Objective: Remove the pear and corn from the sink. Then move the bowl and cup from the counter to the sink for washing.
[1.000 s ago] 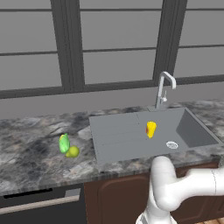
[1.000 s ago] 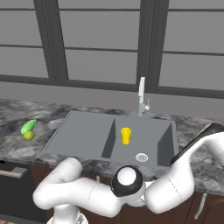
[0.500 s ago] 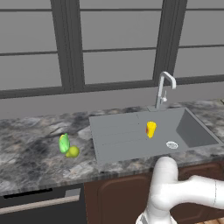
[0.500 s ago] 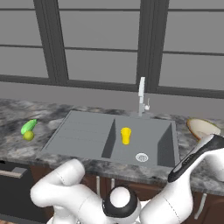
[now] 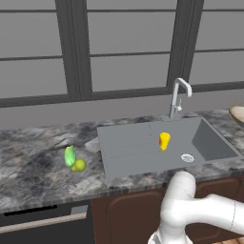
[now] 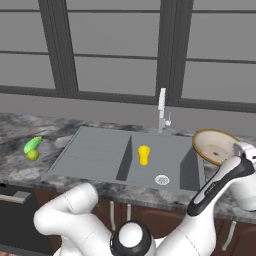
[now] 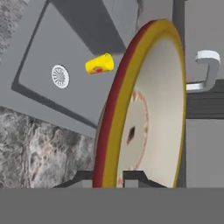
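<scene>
My gripper [image 7: 109, 177] is shut on the rim of the bowl [image 6: 215, 146], a wide tan bowl with a lighter inside. The bowl hangs tilted just right of the sink [image 6: 90, 156], and its rim stands edge-on between the fingertips in the hand view [image 7: 144, 113]. The yellow cup [image 6: 144, 154] stands in the deep basin near the round drain [image 6: 161, 179]. On the counter left of the sink, the green corn [image 5: 70, 156] and the yellow-green pear [image 5: 79, 165] lie touching each other.
The chrome faucet [image 6: 162, 110] rises behind the basin, just left of the bowl. Marbled grey counter [image 5: 33, 176] runs on both sides of the sink, with a window wall behind. A dark appliance front [image 5: 43, 224] sits under the counter at the left.
The arm has swung back toward the sink and the bowl has come with it, tilted. Cup, corn and pear have not moved.
</scene>
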Available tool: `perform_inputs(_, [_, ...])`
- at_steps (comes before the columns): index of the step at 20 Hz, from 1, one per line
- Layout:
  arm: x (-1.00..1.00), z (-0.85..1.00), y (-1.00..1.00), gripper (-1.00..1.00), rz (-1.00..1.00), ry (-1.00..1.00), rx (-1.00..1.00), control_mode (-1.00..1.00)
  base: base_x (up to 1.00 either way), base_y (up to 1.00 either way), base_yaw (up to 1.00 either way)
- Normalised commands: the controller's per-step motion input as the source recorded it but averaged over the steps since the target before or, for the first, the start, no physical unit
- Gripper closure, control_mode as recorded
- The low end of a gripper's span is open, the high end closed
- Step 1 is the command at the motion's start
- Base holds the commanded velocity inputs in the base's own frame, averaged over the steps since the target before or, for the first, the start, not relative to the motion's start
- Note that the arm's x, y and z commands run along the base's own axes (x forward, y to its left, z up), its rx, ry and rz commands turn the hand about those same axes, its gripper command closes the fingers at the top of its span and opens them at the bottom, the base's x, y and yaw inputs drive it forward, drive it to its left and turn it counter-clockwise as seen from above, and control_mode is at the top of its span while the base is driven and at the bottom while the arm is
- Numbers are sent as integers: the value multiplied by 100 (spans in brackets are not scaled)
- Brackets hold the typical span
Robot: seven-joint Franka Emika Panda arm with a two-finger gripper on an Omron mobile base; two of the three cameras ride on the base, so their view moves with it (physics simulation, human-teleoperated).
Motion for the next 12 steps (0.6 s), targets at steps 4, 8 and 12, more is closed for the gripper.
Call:
perform_inputs(4, [3, 21, 27, 100, 34, 0, -12, -100, 0, 0, 0])
perform_inputs(8, [1, 15, 20, 100, 34, 0, -10, -100, 0, 0, 0])
perform_inputs(12, [0, 8, 29, 100, 29, 0, -14, -100, 0, 0, 0])
